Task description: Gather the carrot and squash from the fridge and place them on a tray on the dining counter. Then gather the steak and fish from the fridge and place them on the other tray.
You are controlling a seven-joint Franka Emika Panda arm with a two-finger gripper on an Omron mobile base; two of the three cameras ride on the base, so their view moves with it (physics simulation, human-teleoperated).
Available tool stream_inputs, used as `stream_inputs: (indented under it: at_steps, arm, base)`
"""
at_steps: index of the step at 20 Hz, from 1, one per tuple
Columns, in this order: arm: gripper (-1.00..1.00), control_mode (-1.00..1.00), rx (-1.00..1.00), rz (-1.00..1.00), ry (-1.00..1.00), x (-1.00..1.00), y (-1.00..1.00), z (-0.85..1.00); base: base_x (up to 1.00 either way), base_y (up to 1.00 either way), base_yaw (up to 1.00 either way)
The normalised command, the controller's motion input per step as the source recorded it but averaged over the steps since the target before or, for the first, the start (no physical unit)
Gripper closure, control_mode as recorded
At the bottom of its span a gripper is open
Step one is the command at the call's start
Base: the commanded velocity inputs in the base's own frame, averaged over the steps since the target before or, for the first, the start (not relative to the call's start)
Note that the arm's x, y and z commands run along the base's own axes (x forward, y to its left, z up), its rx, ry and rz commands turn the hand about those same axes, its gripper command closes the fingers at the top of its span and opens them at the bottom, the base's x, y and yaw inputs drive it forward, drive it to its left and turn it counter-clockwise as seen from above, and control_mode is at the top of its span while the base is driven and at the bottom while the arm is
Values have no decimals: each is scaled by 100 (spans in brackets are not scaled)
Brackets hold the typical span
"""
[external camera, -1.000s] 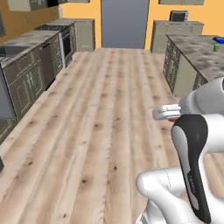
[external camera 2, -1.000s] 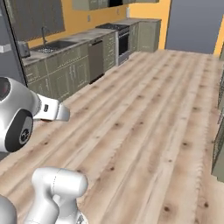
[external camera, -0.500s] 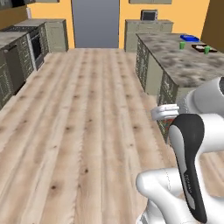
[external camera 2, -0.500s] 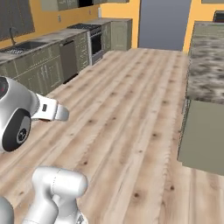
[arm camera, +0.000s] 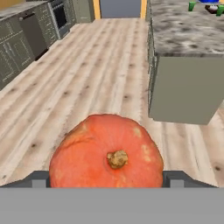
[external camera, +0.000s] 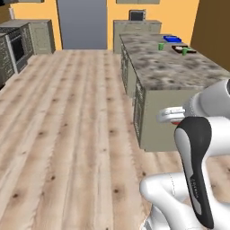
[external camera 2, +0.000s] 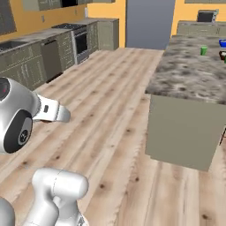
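In the hand view a round orange squash [arm camera: 107,157] with a brown stem fills the space between my two dark fingertips [arm camera: 38,179], and my gripper [arm camera: 107,180] is shut on it. In the left base view the white hand [external camera: 173,114] hangs by the near end of the dining counter [external camera: 166,67], which has a speckled stone top. Far down that counter lie a dark tray [external camera: 183,48] and a blue tray-like thing [external camera: 173,39]. The carrot, steak and fish are out of view.
Green cups [external camera: 161,46] stand on the counter near the trays. Grey cabinets with an oven [external camera 2: 81,42] line the left wall. A tall grey panel [external camera: 83,24] closes the far end. Wide wooden floor [external camera: 76,117] lies between the cabinets and the counter.
The whole picture has swung in both base views, so the base has moved: the dining counter has come from the far right to close by. The arm holds the same pose.
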Motion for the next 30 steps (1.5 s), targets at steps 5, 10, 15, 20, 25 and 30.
stream_inputs:
  at_steps: [5, 10, 15, 20, 25, 30]
  arm:
    - [100, 100, 0, 0, 0, 0, 0, 0]
    - [100, 100, 0, 0, 0, 0, 0, 0]
    - [100, 100, 0, 0, 0, 0, 0, 0]
    - [100, 100, 0, 0, 0, 0, 0, 0]
    - [100, 100, 0, 0, 0, 0, 0, 0]
    - [100, 100, 0, 0, 0, 0, 0, 0]
  base:
    - [19, -100, 0]
    - [51, -100, 0]
    - [71, -100, 1]
    - [67, -100, 6]
    - [64, -100, 7]
    - [54, -100, 8]
